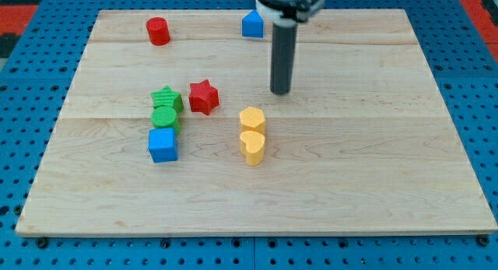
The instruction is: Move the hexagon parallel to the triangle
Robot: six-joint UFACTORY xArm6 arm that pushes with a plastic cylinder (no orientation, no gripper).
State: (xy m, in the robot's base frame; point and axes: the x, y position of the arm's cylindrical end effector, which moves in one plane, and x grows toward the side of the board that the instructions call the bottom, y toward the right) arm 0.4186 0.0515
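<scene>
The yellow hexagon block (252,118) sits near the board's middle, touching a yellow heart block (252,146) just below it. The blue triangle-like block (252,25) stands at the view's top, by the board's far edge. My tip (280,92) is on the board up and to the right of the yellow hexagon, a short gap away, and well below the blue triangle block. The rod rises straight to the view's top.
A red cylinder (158,30) stands at the top left. A red star (204,96), a green star (166,99), a green cylinder (165,117) and a blue cube (163,144) cluster at the left of centre. The wooden board (373,169) lies on a blue pegboard.
</scene>
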